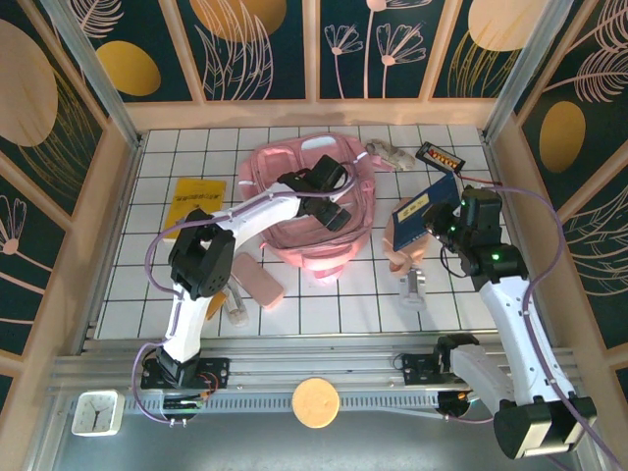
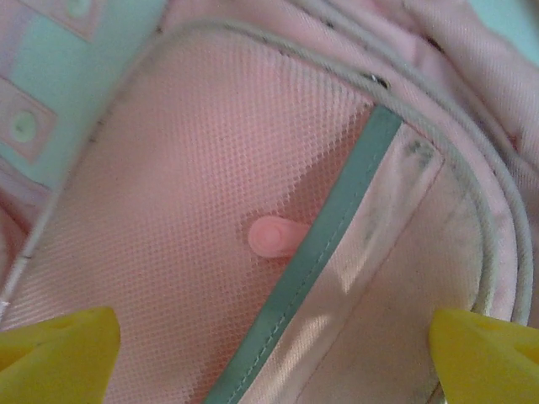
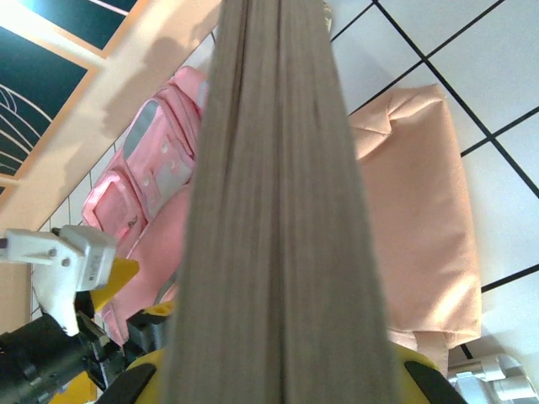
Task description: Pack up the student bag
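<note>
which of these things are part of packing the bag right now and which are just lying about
In play: student bag, left gripper over it, blue book in the right gripper.
Lying about: yellow booklet, pink pencil case, beige pouch, clock, wooden disc.

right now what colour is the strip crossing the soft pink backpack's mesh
Teal green; the fabric strip shows best in the left wrist view.

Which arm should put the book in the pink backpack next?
Probably the right: the right gripper clamps the blue book beside the pink backpack; the left gripper hangs open and empty over it.
</note>
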`<state>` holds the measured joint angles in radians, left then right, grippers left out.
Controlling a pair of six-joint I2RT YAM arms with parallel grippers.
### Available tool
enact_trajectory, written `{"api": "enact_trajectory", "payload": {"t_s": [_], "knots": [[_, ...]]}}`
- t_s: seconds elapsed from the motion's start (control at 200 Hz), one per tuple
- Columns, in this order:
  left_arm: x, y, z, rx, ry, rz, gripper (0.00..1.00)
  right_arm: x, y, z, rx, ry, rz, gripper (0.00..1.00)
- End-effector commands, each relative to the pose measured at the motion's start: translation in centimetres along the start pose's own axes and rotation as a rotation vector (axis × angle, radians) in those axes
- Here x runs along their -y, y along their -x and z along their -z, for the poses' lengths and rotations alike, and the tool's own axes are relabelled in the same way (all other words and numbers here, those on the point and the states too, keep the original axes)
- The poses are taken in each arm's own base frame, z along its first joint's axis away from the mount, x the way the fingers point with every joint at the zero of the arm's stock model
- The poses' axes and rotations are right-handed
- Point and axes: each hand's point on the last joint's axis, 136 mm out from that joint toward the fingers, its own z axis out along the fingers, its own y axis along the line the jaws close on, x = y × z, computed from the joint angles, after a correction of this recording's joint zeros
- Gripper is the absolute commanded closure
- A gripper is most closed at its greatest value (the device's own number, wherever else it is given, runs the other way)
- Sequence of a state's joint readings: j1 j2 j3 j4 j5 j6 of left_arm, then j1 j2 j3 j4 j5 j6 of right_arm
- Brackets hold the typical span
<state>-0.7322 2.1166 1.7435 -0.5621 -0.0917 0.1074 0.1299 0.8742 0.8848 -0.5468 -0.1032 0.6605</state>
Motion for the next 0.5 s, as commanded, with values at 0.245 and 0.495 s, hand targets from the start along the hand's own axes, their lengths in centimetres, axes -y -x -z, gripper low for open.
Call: {"api": "enact_trajectory", "payload": {"t_s": [0.245,0.495], "knots": [[2.0,-3.4,0.5,-0.089,-0.073,-0.072,0.07,-0.5,0.2,-1.3,0.003,0.04,-0.017,1.0],[2.9,-4.7,1.3,-0.102,-0.116,-0.083,0.07,-0.2,-0.3,-1.8,-0.011,0.043,-0.022,1.0]]}}
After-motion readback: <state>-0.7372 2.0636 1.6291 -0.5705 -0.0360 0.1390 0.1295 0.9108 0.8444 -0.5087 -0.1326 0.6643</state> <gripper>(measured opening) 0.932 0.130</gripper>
